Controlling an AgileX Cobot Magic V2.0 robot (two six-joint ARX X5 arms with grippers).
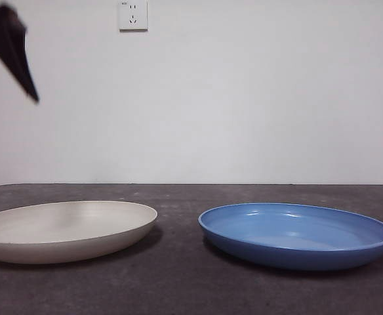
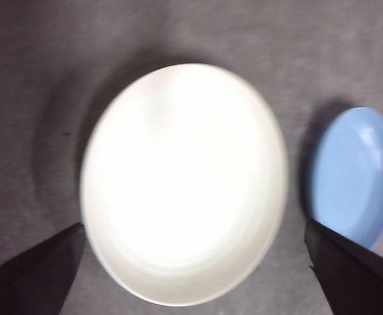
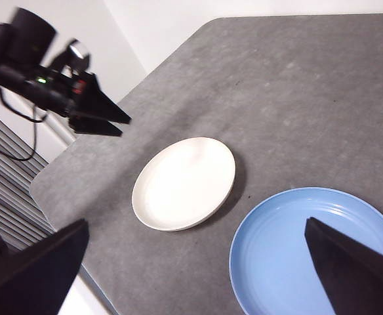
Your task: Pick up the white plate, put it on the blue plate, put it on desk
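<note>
The white plate [image 1: 67, 230] [image 2: 185, 184] [image 3: 185, 184] lies flat on the left side of the desk [image 1: 178, 289]. Beside it, a small gap away, the blue plate [image 1: 296, 233] [image 2: 355, 177] [image 3: 316, 252] rests on the right side and holds nothing. My left gripper [image 2: 193, 225] [image 3: 116, 123] hangs high above the white plate, open and holding nothing; in the front view it shows only as a black tip [image 1: 11, 46] at the top left. My right gripper [image 3: 197, 222] is open too, high over both plates, and out of the front view.
A white wall with a socket [image 1: 133, 14] stands behind the desk. The desk's rounded corner and edge [image 3: 80, 197] run close to the white plate on the left arm's side.
</note>
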